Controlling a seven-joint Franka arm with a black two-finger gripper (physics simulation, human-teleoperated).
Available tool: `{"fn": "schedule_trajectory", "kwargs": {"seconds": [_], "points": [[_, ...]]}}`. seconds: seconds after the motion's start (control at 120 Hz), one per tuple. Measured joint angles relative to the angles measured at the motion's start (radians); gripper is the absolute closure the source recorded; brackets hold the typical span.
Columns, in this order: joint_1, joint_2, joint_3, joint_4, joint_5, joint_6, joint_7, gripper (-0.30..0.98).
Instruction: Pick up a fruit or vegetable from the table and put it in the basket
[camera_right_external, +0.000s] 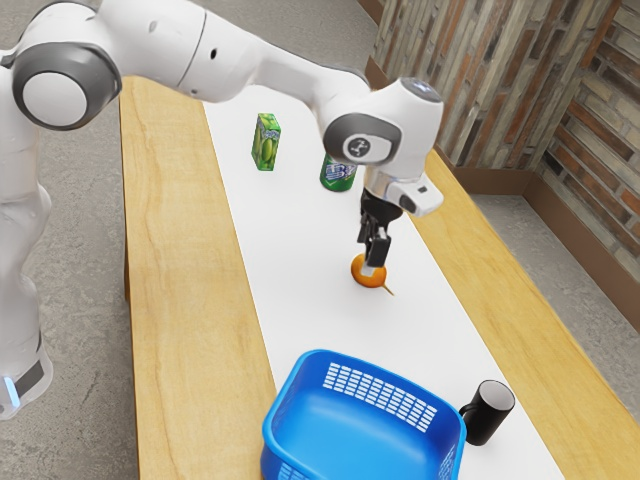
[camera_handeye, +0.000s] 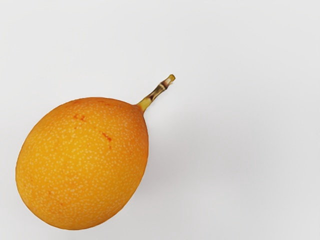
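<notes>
Mug (camera_right_external: 490, 412) beside basket (camera_right_external: 350, 402); fruit (camera_right_external: 378, 277) between basket and can (camera_right_external: 339, 177).

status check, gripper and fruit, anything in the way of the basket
Gripper at orange fruit, grip unclear. Fruit on white tabletop, outside blue basket. Black mug beside basket, off the direct line.

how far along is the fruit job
Reaching looks done: the pincer is down at the orange fruit. Grasping is the stage in hand, though I can't tell whether it has a hold. Left: carrying the fruit to the blue basket and releasing it inside.
</notes>
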Motion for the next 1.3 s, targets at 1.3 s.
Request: {"fn": "schedule_trajectory", "kwargs": {"seconds": [1.3], "points": [[0.032,0.105,0.046,-0.017,-0.027,0.204,0.108,0.03]]}}
